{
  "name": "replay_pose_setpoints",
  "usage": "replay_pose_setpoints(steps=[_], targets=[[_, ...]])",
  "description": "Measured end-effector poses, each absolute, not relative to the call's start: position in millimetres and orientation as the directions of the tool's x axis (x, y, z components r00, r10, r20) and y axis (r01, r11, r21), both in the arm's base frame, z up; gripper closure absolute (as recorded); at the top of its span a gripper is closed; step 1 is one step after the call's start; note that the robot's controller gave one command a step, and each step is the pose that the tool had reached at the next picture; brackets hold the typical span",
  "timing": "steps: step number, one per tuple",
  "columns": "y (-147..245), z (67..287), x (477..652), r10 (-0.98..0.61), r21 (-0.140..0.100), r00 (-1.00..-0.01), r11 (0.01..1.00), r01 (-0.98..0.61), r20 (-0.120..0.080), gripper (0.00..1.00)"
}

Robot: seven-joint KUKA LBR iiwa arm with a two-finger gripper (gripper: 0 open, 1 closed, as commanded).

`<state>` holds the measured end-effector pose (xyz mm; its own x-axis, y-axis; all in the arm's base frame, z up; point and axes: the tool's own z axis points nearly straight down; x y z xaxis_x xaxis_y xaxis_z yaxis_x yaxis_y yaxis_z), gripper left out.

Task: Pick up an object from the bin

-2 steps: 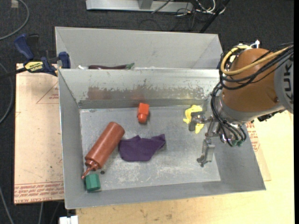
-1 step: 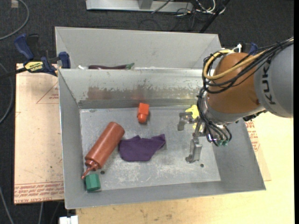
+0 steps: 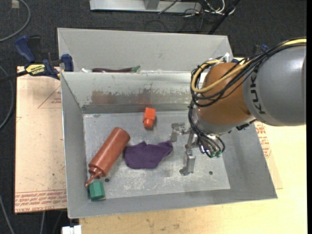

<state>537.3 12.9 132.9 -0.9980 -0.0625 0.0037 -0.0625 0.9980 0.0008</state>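
My gripper [image 3: 181, 148] hangs low over the right half of the bin floor, open, one fingertip [image 3: 175, 129] toward the back and the other toward the front. Nothing sits between them. A crumpled purple cloth [image 3: 145, 155] lies just to its left, with its right corner reaching close to the gap between the fingers. A small orange block [image 3: 149, 117] stands near the back wall, left of the back finger.
A reddish-brown bottle [image 3: 108, 152] beside a green block [image 3: 96, 191] lies slanted in the bin's left front. A dark flat thing [image 3: 115, 70] shows behind the bin's back wall. The arm with its orange cover and cables looms over the right side.
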Motion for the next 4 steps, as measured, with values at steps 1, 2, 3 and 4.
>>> replay_pose_setpoints(steps=[1,2,3,4], targets=[[42,110,580.4,-0.134,-0.001,-0.991,0.991,-0.134,-0.010,0.00],[102,70,579.9,-0.463,0.004,-0.886,0.886,-0.463,0.000,1.00],[102,70,579.9,-0.463,0.004,-0.886,0.886,-0.463,0.000,1.00],[102,158,588.2,-0.513,0.004,-0.858,0.858,-0.513,-0.004,1.00]])
